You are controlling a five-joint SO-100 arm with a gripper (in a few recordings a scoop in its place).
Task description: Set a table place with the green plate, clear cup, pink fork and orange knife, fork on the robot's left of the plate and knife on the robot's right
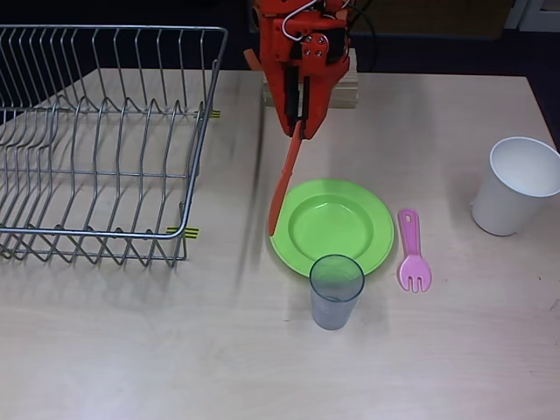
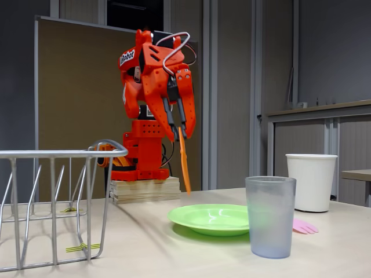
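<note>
Clamped around the top of the orange knife [image 1: 285, 179], my end effector [image 1: 300, 122] hangs above the tabletop [image 1: 262, 367], its two fingers pressed narrow on the handle end, as the fixed view also shows for the end effector [image 2: 178, 128] and the knife [image 2: 185, 162]. From the overhead view the knife slopes down and away from me, its tip ending at the left edge of the green plate [image 1: 332, 226]; in the fixed view the blade hangs nearly upright with its tip above the tabletop, behind the plate [image 2: 211, 219], and I cannot quite tell whether the tip is over the rim or just beside it. On the plate's right in the overhead view lies the pink fork [image 1: 412, 251], just beside the rim, tines pointing toward the near edge of the tabletop; the fixed view shows its tines [image 2: 304, 226] poking out past the cup. At the near rim of the plate stands the clear cup [image 1: 335, 290], upright, seen large in the fixed view [image 2: 269, 216]. A white paper cup [image 1: 516, 185] stands well apart to the right, also upright [image 2: 311, 182]. A wire dish rack [image 1: 96, 140] takes the left side of the tabletop, near the camera in the fixed view [image 2: 58, 202]. My base sits on a stack of wooden boards [image 2: 145, 189].
</note>
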